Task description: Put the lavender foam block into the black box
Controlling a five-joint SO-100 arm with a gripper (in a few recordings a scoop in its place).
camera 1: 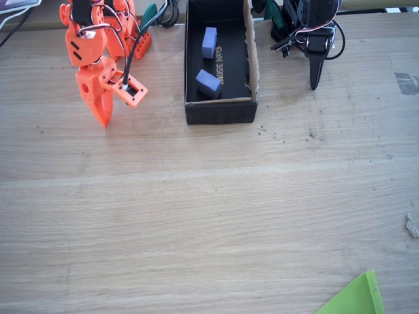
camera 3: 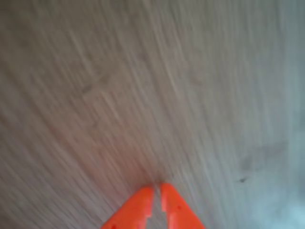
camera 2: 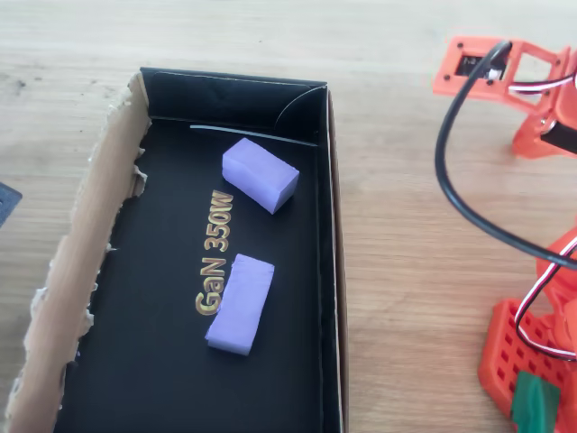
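Wooden table [camera 1: 196,209], lavender foam block [camera 2: 240,303] inside black box [camera 2: 329,271] (beside squatter block [camera 2: 260,174]), orange gripper [camera 3: 157,187] closed, empty.

Lavender foam block [camera 2: 240,304] flat inside black box [camera 2: 334,271] (beside gold lettering).

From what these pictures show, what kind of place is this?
Probably a hobby or lab workbench, not a kitchen. A bare wooden table carries an orange arm with exposed wiring, its gripper shut, and a torn black box holding two foam blocks.
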